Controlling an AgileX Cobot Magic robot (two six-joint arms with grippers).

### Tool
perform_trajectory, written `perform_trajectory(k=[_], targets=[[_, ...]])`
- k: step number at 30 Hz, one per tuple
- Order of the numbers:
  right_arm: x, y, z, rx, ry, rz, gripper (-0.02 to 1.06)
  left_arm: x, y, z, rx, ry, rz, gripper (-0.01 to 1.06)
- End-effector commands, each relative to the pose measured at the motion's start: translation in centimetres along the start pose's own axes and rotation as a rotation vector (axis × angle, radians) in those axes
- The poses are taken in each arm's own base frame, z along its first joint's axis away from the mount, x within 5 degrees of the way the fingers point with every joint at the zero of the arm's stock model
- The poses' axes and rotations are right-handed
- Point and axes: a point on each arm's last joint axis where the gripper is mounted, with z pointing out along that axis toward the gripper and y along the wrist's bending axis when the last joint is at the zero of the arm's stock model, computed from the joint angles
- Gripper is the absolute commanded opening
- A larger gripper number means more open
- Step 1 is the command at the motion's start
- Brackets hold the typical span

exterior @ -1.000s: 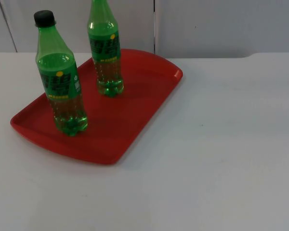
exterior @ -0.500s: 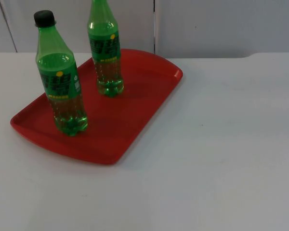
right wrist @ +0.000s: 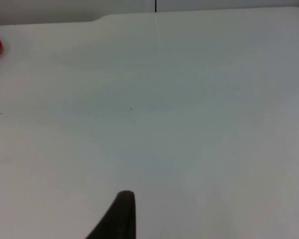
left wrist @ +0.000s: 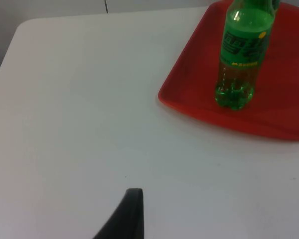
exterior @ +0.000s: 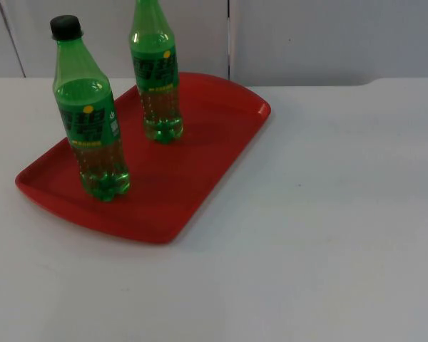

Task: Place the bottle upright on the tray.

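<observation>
Green bottles [exterior: 91, 121] [exterior: 155, 71] are stood upright on the tray [exterior: 200, 164], so the task seems done. Both grippers [left wrist: 132, 214] [right wrist: 120, 216] are held over bare bench [exterior: 328, 214]; jaw state cannot be told.

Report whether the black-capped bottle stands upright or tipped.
Upright: the black-capped bottle stands base down on the red tray, cap straight above.

two green plastic bottles stand upright on the red tray [exterior: 200, 178]: the near bottle [exterior: 91, 121], black-capped, by the tray's front-left edge, and the far bottle [exterior: 155, 78] toward its back, well apart.
</observation>
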Motion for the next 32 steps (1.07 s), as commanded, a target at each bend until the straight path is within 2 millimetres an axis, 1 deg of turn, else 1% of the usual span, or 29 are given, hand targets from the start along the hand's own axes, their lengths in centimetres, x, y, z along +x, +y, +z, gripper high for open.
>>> perform_trajectory(k=[1, 24, 32], targets=[[0.04, -0.01, 0.03, 0.010, -0.004, 0.003, 1.05, 0.07, 0.02, 0.04, -0.004, -0.003, -0.007, 1.01], [0.04, -0.02, 0.04, 0.006, -0.005, 0.001, 1.05, 0.07, 0.02, 0.04, -0.004, -0.003, -0.007, 1.01], [0.01, -0.09, 0.10, -0.093, -0.010, -0.051, 1.05, 0.07, 0.02, 0.04, -0.004, -0.003, -0.007, 1.01]])
